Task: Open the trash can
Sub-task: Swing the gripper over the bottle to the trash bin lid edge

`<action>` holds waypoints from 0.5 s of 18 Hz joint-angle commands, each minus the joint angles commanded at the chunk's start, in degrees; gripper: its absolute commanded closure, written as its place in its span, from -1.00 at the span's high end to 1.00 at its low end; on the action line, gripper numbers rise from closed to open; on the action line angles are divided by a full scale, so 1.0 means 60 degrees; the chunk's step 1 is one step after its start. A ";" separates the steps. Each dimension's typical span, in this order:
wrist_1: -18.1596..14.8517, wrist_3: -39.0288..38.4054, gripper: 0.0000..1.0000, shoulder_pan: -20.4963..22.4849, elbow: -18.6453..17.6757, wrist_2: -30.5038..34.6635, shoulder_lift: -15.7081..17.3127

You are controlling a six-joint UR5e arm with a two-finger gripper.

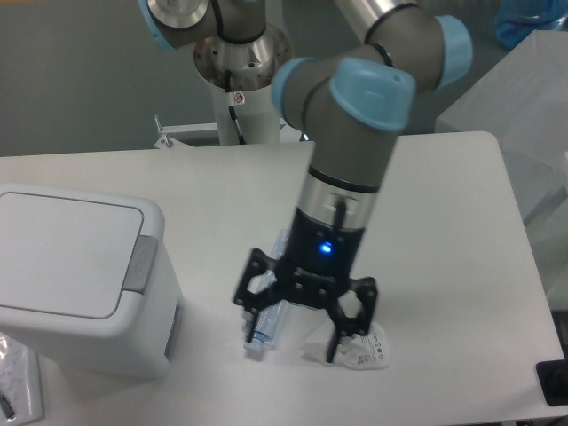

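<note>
- Gripper spread wide, empty, high over crushed bottle near desk front edge.
- Trash can at front-left corner, lid flat and closed.
- Best lifted clear, carried left, then pressed straight down on grey push tab at lid's right edge.

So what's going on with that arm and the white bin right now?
Gripper open, high over the crushed bottle. Trash can lid shut, untouched, off to one side. Nothing blocking its grey tab.

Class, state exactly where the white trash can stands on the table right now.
The trash can sits at the table's front-left corner in the camera view, lid shut, with the hand and crushed bottle apart to its right.
</note>
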 joint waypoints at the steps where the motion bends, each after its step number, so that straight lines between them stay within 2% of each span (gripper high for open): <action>1: 0.0000 -0.0016 1.00 0.0000 -0.0264 -0.0073 0.0249; 5: 0.0015 0.0028 1.00 -0.0058 -0.0895 -0.0074 0.0880; 9: 0.0015 -0.0001 1.00 -0.0350 -0.1160 0.0058 0.0911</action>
